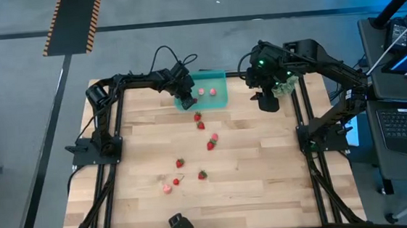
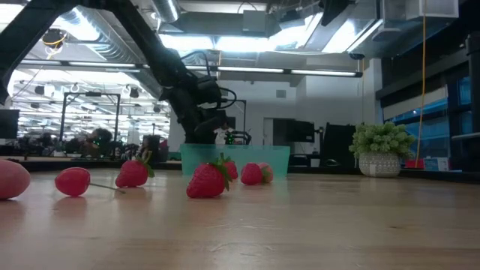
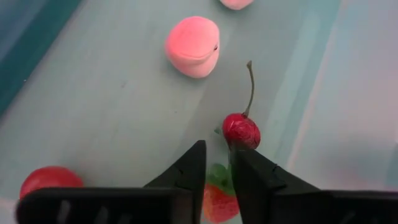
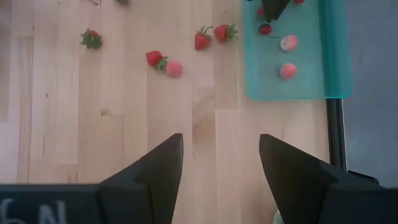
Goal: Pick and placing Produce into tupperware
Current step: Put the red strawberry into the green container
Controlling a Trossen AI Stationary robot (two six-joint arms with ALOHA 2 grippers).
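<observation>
The left gripper point(image 1: 185, 98) hung over the near left corner of the teal container point(image 1: 219, 102), which sat at the far edge of the wooden table point(image 1: 266, 167). In the left wrist view its fingers point(image 3: 186, 171) stood narrowly apart with nothing between them, and a dark red cherry point(image 3: 241, 129) with a long stem lay on the container floor just past the tips. A pale pink piece point(image 3: 193, 46) lay farther in, another pink piece showed at the edge of that view, a red berry point(image 3: 50, 180) sat to one side, and a strawberry point(image 3: 219, 199) with green leaves lay partly hidden under the fingers.

The right gripper point(image 1: 267, 99) hovered above the table just beside the container's right end, its fingers point(image 4: 155, 171) spread wide and empty. A leafy green clump point(image 1: 284, 86) stood beside that arm.

On the bare wood, loose strawberries were scattered: two point(image 1: 199, 121) just in front of the container, a red and pink pair point(image 1: 212, 142) near the middle, and several more point(image 1: 180, 162) nearer the front edge, with a pink piece point(image 1: 167, 189) among them. In the low view the strawberries point(image 2: 208, 180) lay in a row in front of the container point(image 2: 235, 160).
</observation>
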